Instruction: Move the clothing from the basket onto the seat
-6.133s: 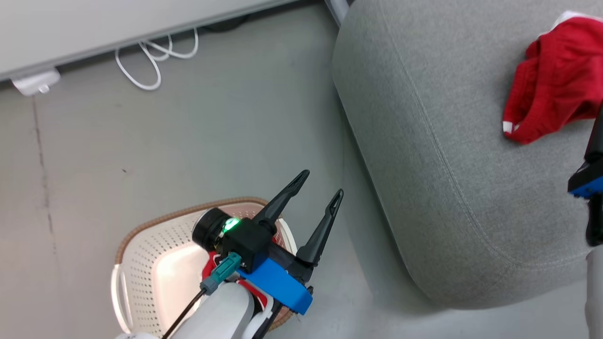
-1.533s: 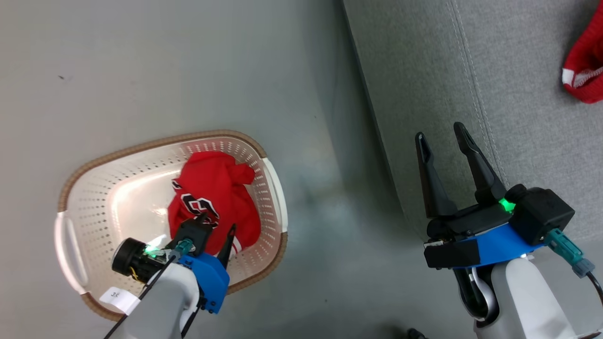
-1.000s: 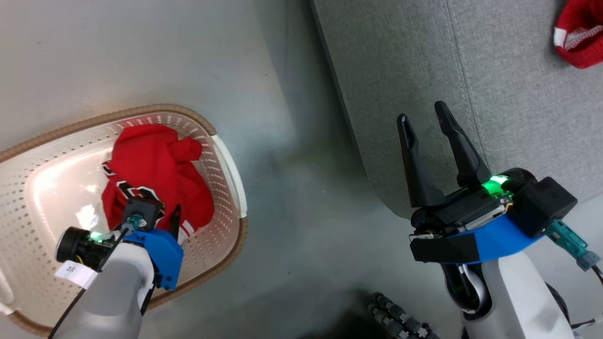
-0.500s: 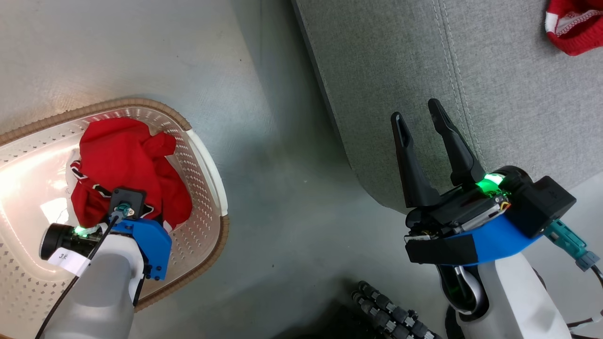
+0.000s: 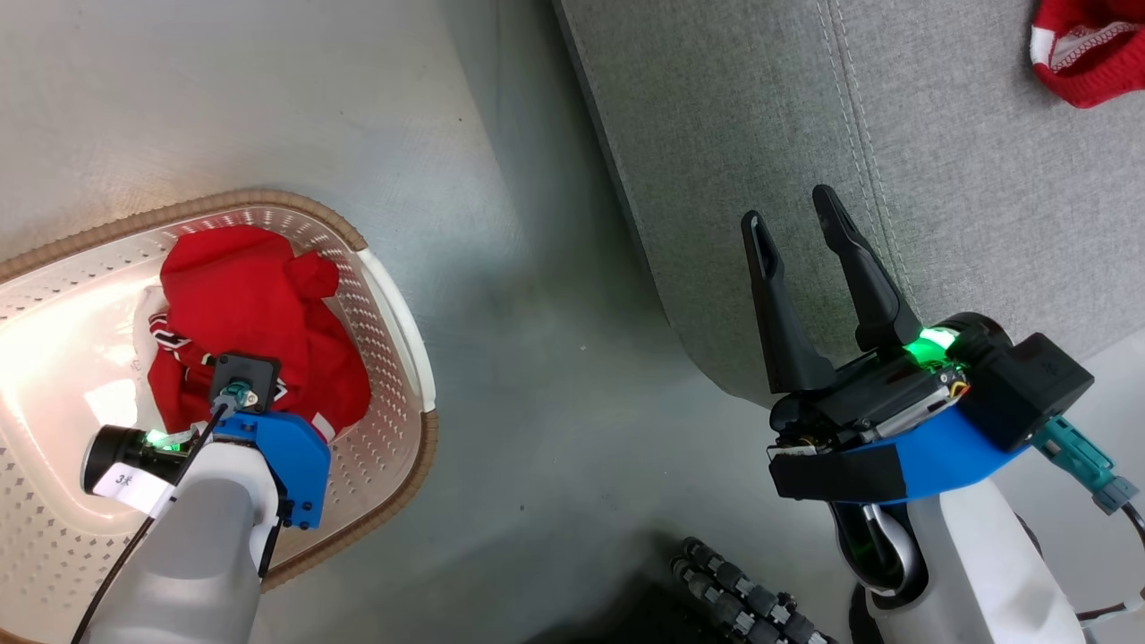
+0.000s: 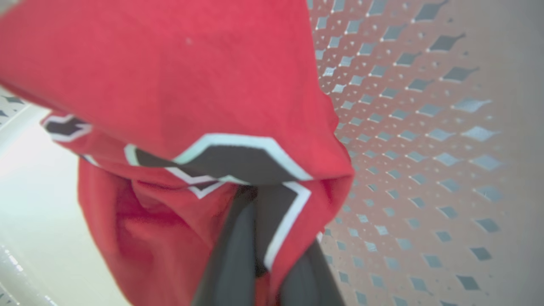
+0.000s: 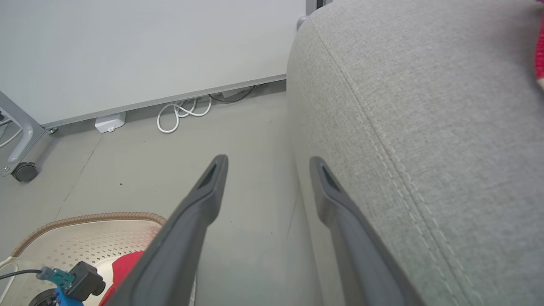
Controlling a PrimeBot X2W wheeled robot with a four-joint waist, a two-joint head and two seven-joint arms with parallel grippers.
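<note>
A red piece of clothing (image 5: 259, 313) with a black-and-white logo lies bunched in the cream perforated basket (image 5: 398, 304) at the left. My left gripper (image 6: 255, 204) reaches down into the basket, and its dark fingers (image 6: 231, 255) are shut on a fold of that clothing (image 6: 191, 85). My right gripper (image 5: 792, 210) stands open with nothing between its fingers, over the front edge of the light-grey seat (image 5: 805, 107). A second red garment (image 5: 1087, 49) lies on the seat at the top right. The right wrist view shows the right gripper (image 7: 267, 163) between the floor and the seat (image 7: 425, 106).
Grey floor (image 5: 537, 376) separates the basket from the seat. A black ribbed part (image 5: 742, 595) shows at the bottom edge. In the right wrist view a white cable (image 7: 182, 112), a small white box (image 7: 109, 122) and a caster wheel (image 7: 23, 172) lie along the far wall.
My left gripper has closed on the red clothing in the basket, and the fabric has bunched a little. The camera shifted in the earlier frames. The right gripper has moved and stays open.
</note>
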